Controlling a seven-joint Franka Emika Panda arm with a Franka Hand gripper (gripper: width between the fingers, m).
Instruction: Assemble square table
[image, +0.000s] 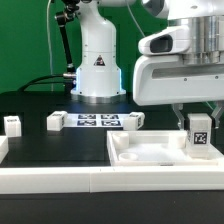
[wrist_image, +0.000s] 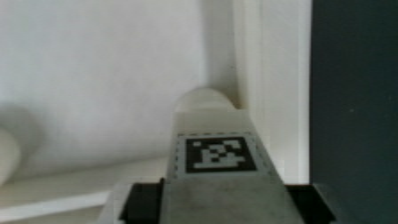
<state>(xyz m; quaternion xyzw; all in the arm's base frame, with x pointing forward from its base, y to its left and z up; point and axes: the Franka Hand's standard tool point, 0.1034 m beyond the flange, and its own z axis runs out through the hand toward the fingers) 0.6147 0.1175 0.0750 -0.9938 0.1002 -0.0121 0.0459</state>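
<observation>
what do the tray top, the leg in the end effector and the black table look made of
Square tabletop: seemingly white moulded plastic, smooth with a soft sheen and a rounded raised rim. Held leg: looks like the same white plastic, with a printed black-and-white tag stuck on. Table surface: black, matte, no glare; material unclear, maybe cloth or mat.

White marker board (image: 97, 121), black table (image: 60, 146)

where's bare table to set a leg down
free: black table between marker board and front rail, on the exterior view's left of the tray. crowded: the tray corner where the claw grips a leg.
</observation>
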